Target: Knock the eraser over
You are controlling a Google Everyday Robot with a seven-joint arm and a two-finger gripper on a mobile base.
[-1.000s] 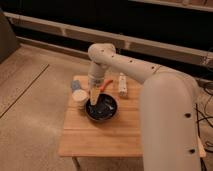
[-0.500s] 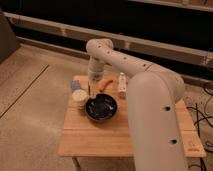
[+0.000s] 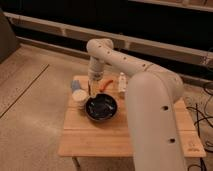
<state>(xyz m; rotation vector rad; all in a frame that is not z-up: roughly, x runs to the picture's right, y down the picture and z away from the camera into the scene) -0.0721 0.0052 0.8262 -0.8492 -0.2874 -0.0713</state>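
Note:
A small white upright object (image 3: 121, 84), which I take to be the eraser, stands near the far edge of the wooden table (image 3: 125, 135). My gripper (image 3: 93, 89) points down from the white arm over the table's far left part. It hangs just behind a dark bowl (image 3: 101, 108) and left of an orange object (image 3: 106, 84). The gripper is well to the left of the eraser and apart from it.
A white cup (image 3: 80, 98) stands left of the bowl, with a blue item (image 3: 76, 86) behind it. My bulky white arm link (image 3: 152, 120) covers the table's right side. A dark wall runs behind the table, and cables (image 3: 200, 117) lie on the floor to the right.
The gripper has drawn back from over the bowl toward the table's far edge. The eraser still stands upright.

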